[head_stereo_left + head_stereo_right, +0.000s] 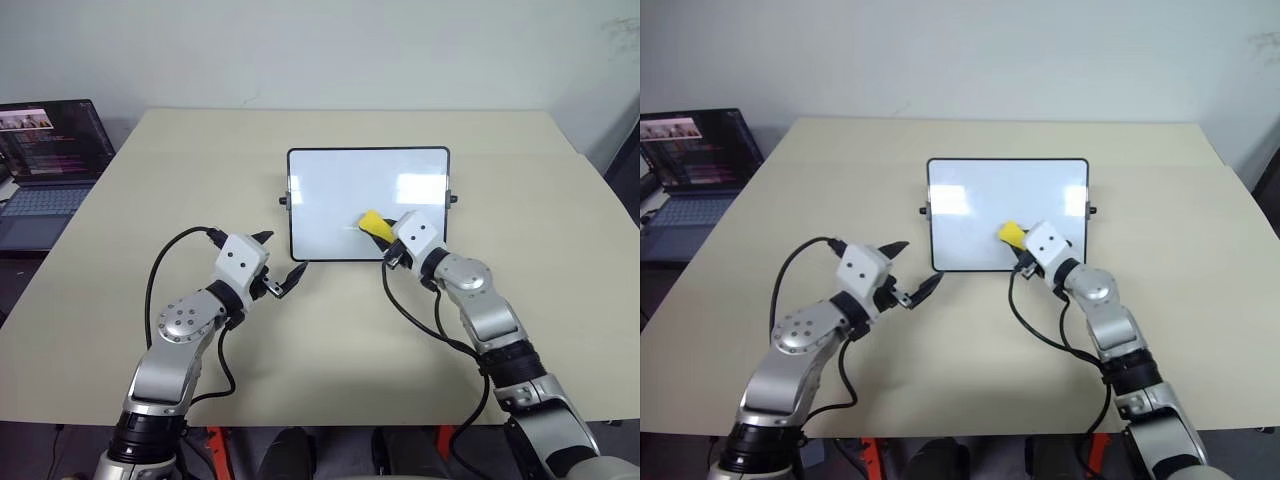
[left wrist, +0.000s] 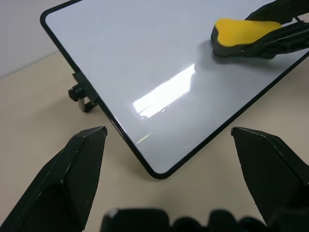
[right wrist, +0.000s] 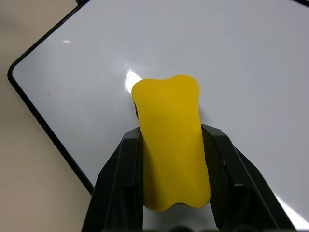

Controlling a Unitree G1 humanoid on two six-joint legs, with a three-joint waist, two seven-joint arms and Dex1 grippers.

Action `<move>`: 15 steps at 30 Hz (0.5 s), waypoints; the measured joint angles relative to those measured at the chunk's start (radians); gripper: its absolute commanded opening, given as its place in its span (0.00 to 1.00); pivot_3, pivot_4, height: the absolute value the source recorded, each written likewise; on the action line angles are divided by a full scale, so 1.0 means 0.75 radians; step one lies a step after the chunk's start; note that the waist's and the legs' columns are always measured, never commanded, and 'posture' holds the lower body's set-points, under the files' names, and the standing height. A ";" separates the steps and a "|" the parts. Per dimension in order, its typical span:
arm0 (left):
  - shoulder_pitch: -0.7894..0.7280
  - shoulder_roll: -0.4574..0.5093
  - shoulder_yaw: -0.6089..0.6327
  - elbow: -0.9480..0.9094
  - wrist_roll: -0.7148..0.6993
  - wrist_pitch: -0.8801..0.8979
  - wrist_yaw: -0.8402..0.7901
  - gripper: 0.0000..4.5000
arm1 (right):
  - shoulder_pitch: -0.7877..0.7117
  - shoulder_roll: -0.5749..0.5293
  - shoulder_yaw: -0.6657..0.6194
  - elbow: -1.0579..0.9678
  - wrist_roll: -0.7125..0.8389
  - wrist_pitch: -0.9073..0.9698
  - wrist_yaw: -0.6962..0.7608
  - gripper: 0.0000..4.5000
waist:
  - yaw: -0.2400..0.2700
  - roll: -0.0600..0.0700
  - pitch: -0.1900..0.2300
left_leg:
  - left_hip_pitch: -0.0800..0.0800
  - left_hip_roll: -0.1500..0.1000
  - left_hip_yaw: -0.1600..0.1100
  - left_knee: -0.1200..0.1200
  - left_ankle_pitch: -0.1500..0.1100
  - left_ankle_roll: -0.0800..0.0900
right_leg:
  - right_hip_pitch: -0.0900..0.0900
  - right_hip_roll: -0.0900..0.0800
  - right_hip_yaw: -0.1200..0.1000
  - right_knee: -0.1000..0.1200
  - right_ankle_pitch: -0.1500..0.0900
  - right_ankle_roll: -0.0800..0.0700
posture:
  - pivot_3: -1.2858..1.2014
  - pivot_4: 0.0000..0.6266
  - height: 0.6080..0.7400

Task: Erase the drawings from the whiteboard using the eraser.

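- Left claw (image 1: 279, 262) — fingers apart, empty, just beside the whiteboard (image 1: 330, 185).
- Right claw (image 3: 174, 193) clamps the eraser (image 3: 171, 145) by its long sides — likely light, firm; it sits on the slick whiteboard.

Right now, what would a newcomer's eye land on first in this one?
The yellow eraser, clamped in the right gripper, sits on the whiteboard in its near half, mid-table. The board's face looks wiped clean. The left gripper is open by the near left corner, and a laptop sits far left.
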 measured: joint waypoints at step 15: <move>-0.027 -0.004 -0.012 0.044 -0.001 -0.007 -0.034 1.00 | 0.196 -0.160 -0.203 -0.551 0.139 0.597 0.011 0.30 | 0.002 -0.001 0.001 | 0.000 0.000 0.000 0.000 0.000 0.000 | 0.000 0.000 0.000 0.000 0.000 0.000 | 0.52 0.24 1.00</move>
